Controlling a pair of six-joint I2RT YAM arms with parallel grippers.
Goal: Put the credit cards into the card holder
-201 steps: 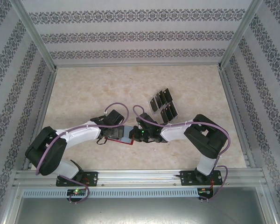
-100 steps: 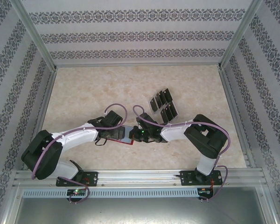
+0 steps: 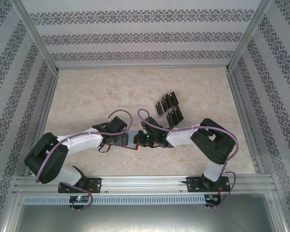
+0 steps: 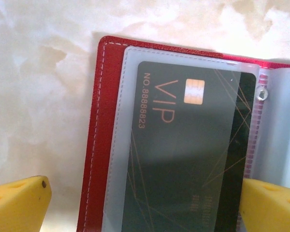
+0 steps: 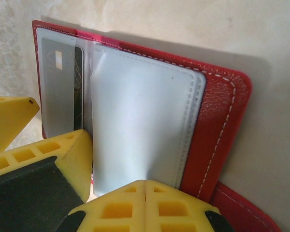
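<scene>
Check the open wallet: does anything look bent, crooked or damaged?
The clear plastic sleeve of the red folding wallet puckers at its lower edge, where the shut right gripper pinches it; nothing else stands out.

Pale marbled tabletop, striped wallpaper walls (grey ornamental bands on white), aluminium frame posts, soft even light

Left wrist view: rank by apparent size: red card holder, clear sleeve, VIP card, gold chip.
1. red card holder
2. clear sleeve, only slightly bigger than the card
3. VIP card
4. gold chip
First three are cropped; ranked on visible area.
</scene>
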